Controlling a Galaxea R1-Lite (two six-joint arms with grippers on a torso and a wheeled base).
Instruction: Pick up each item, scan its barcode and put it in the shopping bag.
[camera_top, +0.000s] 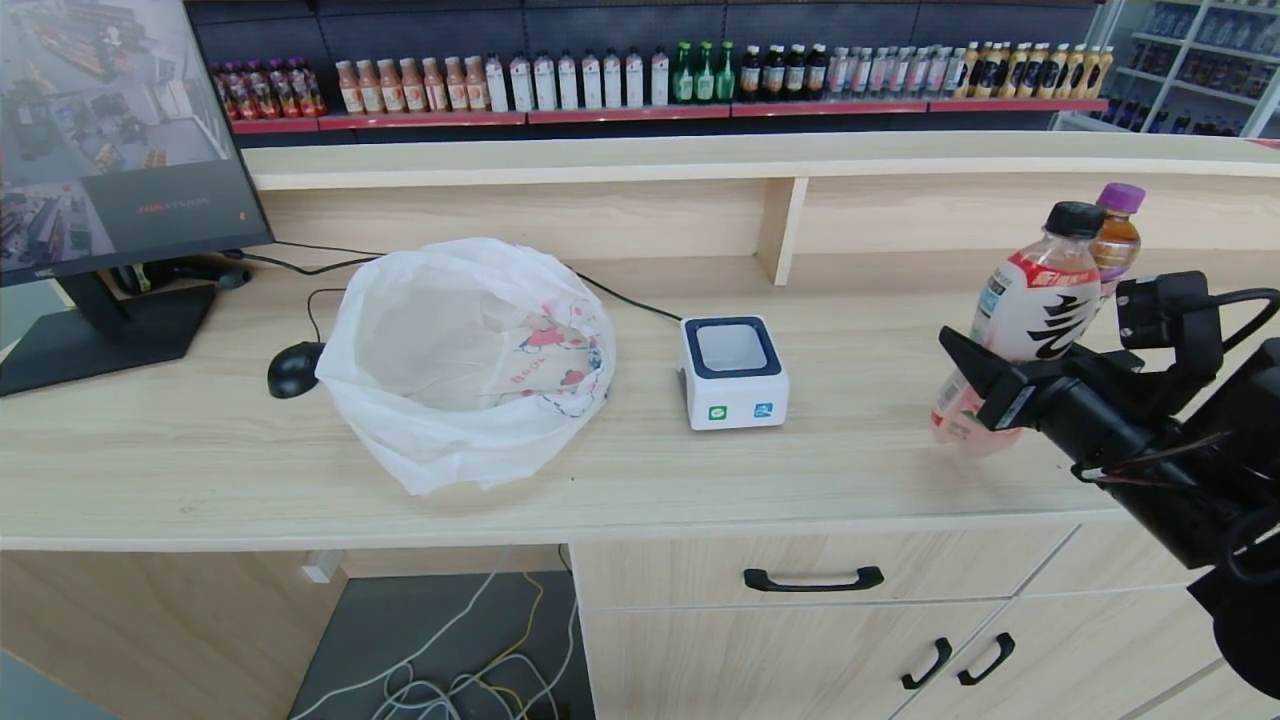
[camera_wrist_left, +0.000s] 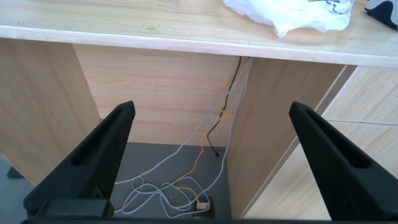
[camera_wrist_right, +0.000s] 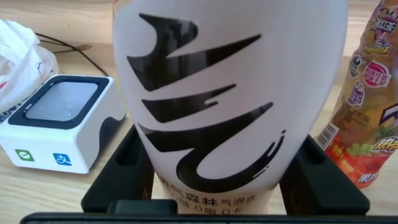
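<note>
Bottle with the black cap is clamped in my right hand, one finger on each side of its label, at 3 o'clock from the scanner on the worktop. It leans with its cap toward 1 o'clock, and I can't tell whether its base touches the wood. A purple-capped bottle stands just behind it at 1 o'clock. The shopping bag sits open at 9 o'clock from the scanner. My left hand hangs in front of the worktop edge, fingers wide apart.
</note>
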